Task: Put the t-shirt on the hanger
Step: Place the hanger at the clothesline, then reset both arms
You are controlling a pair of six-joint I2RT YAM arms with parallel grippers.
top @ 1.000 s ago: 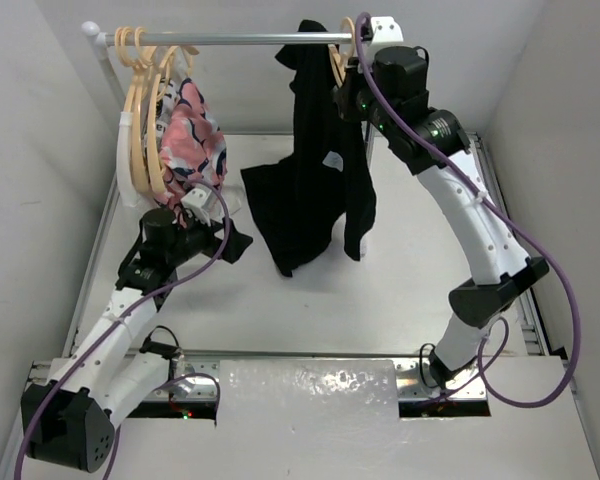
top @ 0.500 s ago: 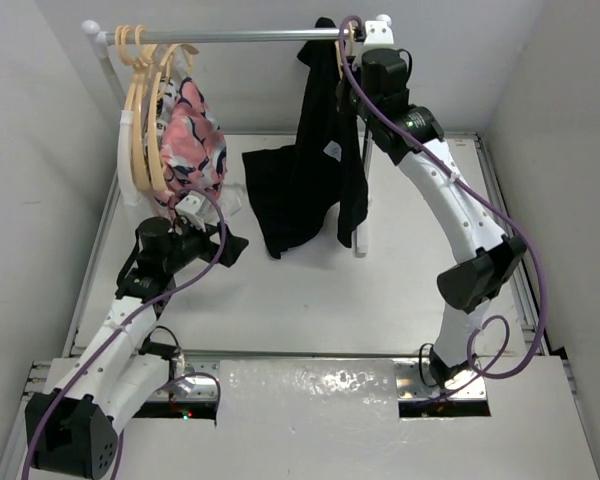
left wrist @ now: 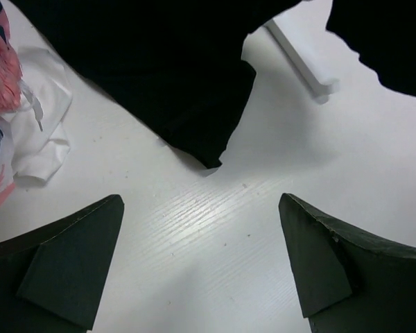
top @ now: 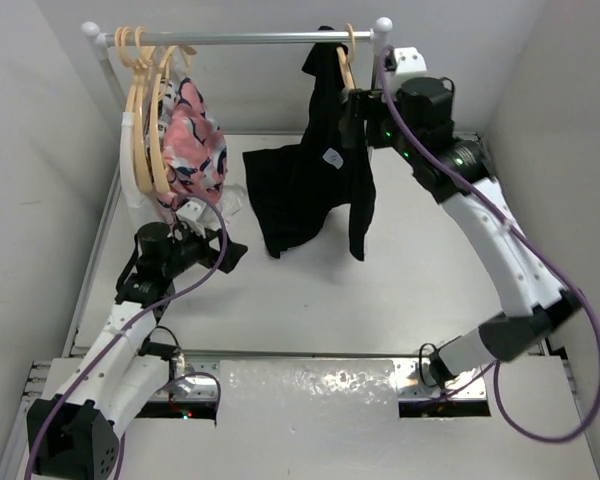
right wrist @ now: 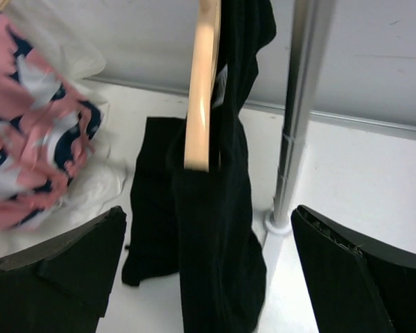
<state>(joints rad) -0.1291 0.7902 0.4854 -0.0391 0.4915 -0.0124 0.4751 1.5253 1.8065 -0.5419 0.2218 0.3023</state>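
The black t-shirt (top: 320,180) hangs on the cream hanger (top: 347,55), whose hook sits over the rail (top: 250,38) near its right end. The shirt's lower edge trails onto the table. My right gripper (top: 355,118) is open just right of the shirt, touching nothing. In the right wrist view the hanger's arm (right wrist: 201,90) and the draped t-shirt (right wrist: 225,236) lie ahead of the open right gripper (right wrist: 208,215). My left gripper (top: 220,232) is open low over the table; its view shows the t-shirt's hem (left wrist: 166,76) beyond the open left gripper (left wrist: 201,201).
A bunch of cream hangers (top: 145,110) and a pink, white and navy garment (top: 192,140) hang at the rail's left end. White cloth (left wrist: 41,139) lies beneath them. The rack's right post (right wrist: 298,118) and foot (left wrist: 301,62) stand beside the shirt. Walls close in on three sides.
My right gripper has opened, let go of the hanger and drawn back to the right. The hanger with the t-shirt now hangs alone on the rail. The left arm barely moved.
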